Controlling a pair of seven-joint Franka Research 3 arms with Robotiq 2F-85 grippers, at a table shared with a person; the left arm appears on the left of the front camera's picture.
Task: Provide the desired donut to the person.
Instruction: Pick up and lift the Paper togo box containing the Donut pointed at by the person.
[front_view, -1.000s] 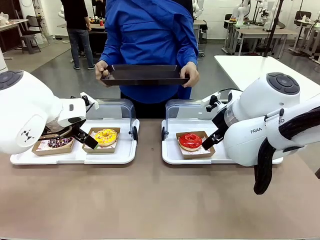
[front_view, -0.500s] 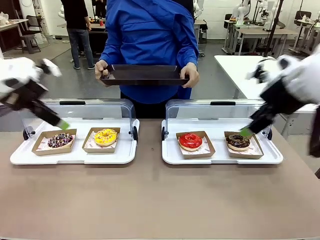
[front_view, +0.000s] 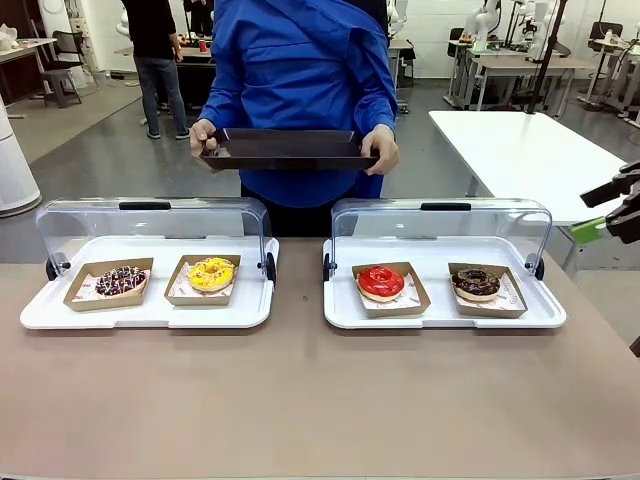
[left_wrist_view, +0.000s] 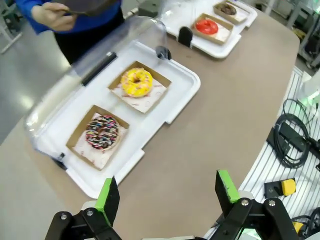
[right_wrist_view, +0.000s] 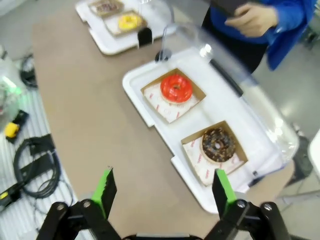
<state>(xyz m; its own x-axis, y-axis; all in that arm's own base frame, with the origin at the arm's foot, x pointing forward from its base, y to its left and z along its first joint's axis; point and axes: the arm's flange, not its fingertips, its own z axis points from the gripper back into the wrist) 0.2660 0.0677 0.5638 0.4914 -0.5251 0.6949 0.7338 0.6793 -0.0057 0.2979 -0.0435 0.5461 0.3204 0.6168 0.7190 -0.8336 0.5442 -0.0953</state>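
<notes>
Four donuts on offer, none marked out as the wanted one: no pointing hand, so cannot tell which to take. Best to wait for a sign from the person (front_view: 300, 80), top centre of the front view, both hands on an empty dark tray (front_view: 288, 148) held well back from the surface (front_view: 300, 400). Then: use the claw on the chosen donut's side, come in over the open front of the lid, pinch the rim of its cardboard boat (front_view: 415, 298) rather than the icing, lift level, carry across to the dark tray. Likely snags: raised lid close behind, neighbouring boat just beside.

Left claw (left_wrist_view: 166, 190), bottom of the left wrist view: spread wide, pinching nothing, high above the surface. Right claw (right_wrist_view: 162, 186), bottom of the right wrist view: likewise spread and empty; in the front view, at the far right edge, well apart from the trays.

Left white tray (front_view: 50, 315), clear lid (front_view: 150, 225) tipped back: sprinkled donut (front_view: 120, 281) at left, yellow donut (front_view: 211, 272) to its right, each in its own boat. Right white tray (front_view: 440, 305), second lid (front_view: 440, 225) also tipped back: red donut (front_view: 381, 281) at left, chocolate donut (front_view: 476, 283) at right, boxed the same way.
</notes>
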